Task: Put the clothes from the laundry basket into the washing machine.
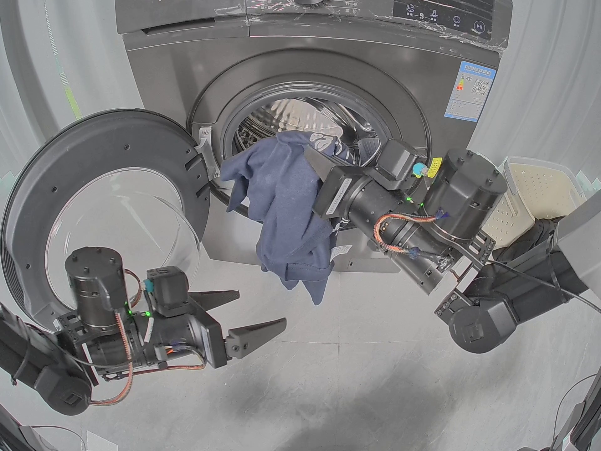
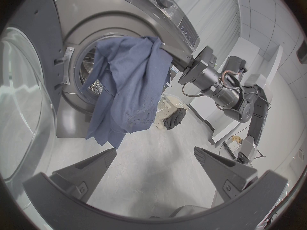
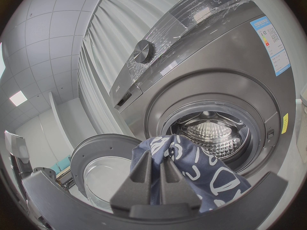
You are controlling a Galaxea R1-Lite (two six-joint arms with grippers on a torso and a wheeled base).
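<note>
I run this at the dark grey front-loading washing machine (image 1: 325, 76), its round glass-centred door (image 1: 100, 208) open. The navy blue cotton shirt (image 1: 282, 214) hangs at the drum mouth, mostly outside, pinched in my right end effector (image 1: 311, 153). Let go here, I judge it slides to the floor. A dark garment (image 2: 174, 118) lies in the white perforated plastic laundry basket (image 1: 544, 189). My left end effector (image 1: 260, 311) gapes wide, low beside the door.

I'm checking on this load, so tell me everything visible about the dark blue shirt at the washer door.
The dark blue soft knit shirt is crumpled, with a white line print on one face and a small white tag low down. The right hand, shut, pinches its upper part at the open drum mouth of the grey front-loading washing machine. Most of it hangs outside, below the opening, clear of the floor.
</note>
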